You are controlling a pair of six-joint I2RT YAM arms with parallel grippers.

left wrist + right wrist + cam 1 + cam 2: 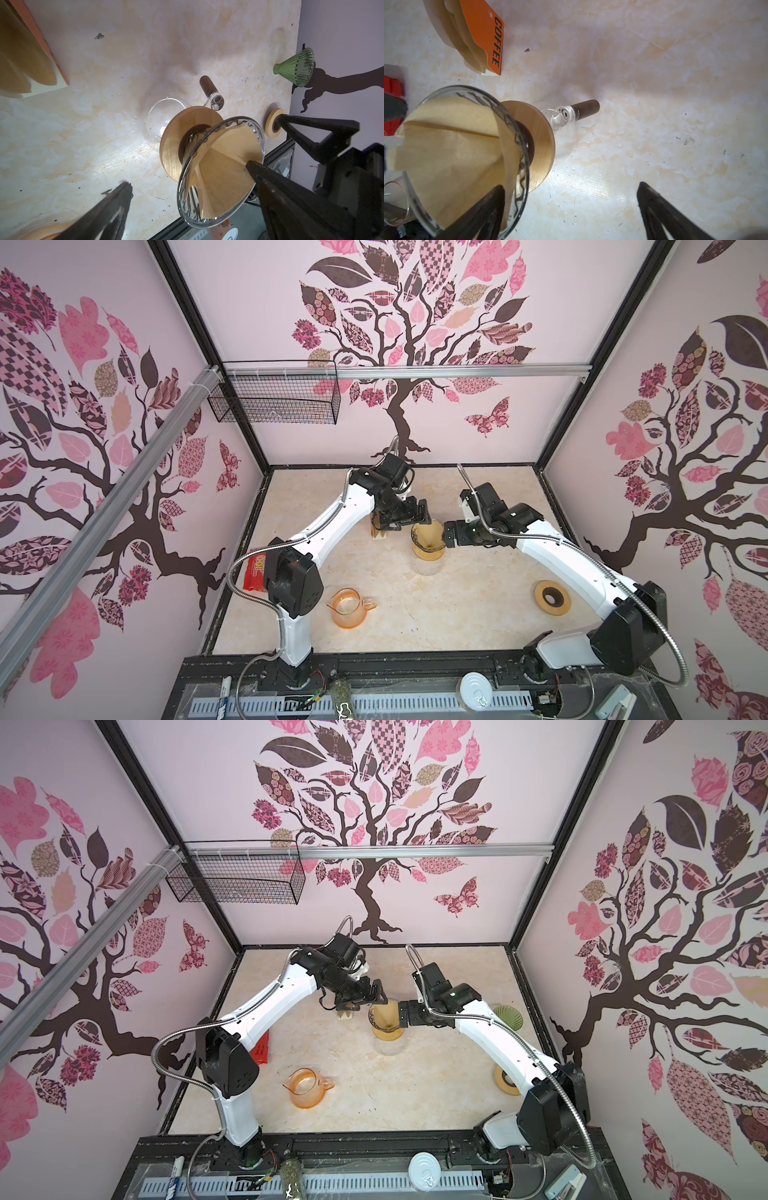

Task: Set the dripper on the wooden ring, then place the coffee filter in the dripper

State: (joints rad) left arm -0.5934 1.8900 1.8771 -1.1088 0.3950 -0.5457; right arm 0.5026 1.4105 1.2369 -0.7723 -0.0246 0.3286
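A clear glass dripper [429,540] [385,1020] sits on a wooden collar [176,143] atop a glass carafe [160,116] in mid-table. The brown paper coffee filter [226,166] [452,149] lies opened inside the cone. My left gripper [413,519] [187,185] stands open at the dripper's left. One fingertip [255,168] is at the filter's edge, and the other finger [116,199] is outside the glass. My right gripper [445,533] [570,193] is open at the dripper's right, one finger [488,207] over the filter inside the rim. Neither grips anything.
A pack of spare filters with an orange "COFFEE" card [483,35] [380,531] stands just left of the dripper. An orange glass pitcher [349,608], a wooden ring [552,593], a green dripper [508,1017] and a red packet [255,572] lie around the table.
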